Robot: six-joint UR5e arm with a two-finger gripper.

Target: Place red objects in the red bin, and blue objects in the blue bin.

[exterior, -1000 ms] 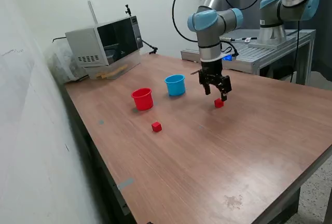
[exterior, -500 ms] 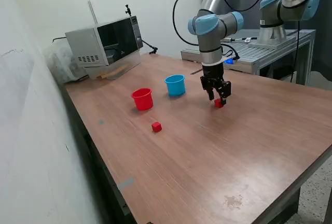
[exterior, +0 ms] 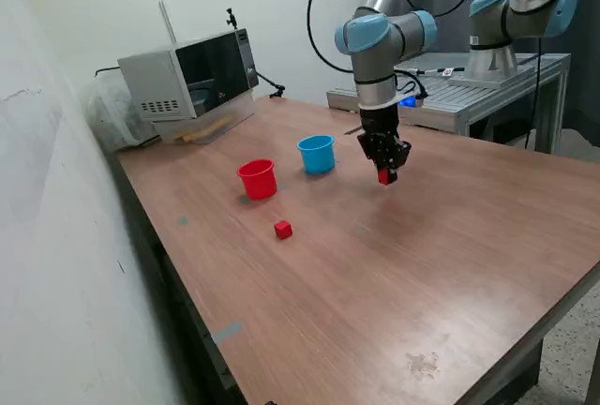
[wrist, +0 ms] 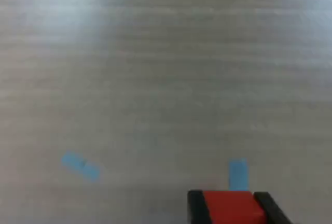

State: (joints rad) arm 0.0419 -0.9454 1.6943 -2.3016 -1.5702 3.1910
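Where the arm hangs over the wooden table (exterior: 450, 236), the gripper (exterior: 385, 176) is clamped on a red cube (exterior: 384, 177), lifted clear of the surface just to the exterior view's right of the blue cup (exterior: 317, 154). The wrist view (blurred, so edges are soft) shows the cube (wrist: 231, 207) as a plain solid red block pinched between two black fingers (wrist: 196, 206). A second red cube (exterior: 283, 229) lies on the table near the red cup (exterior: 258, 179).
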